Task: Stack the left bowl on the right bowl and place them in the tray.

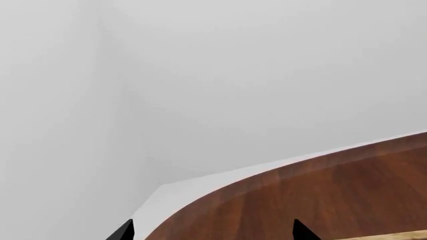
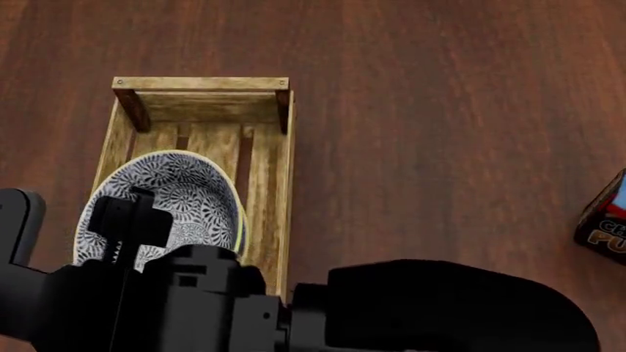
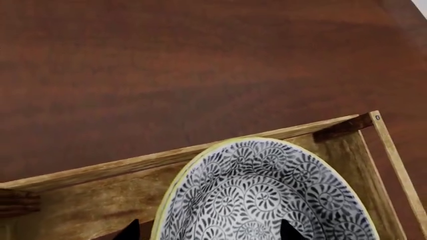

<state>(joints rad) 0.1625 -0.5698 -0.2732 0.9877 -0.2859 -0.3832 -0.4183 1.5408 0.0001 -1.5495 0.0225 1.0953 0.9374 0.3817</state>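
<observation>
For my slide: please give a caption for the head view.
Patterned bowl sits in the wooden tray on a dark table.

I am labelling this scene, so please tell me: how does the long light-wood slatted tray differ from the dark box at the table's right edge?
The light-wood slatted tray is pale, open-topped and partly hidden in the head view; the dark box is nearly black with coloured print, closed and cut off by the frame. The tray holds a patterned bowl with a yellow rim; the box holds nothing visible. Both rest on the brown wooden table.
</observation>
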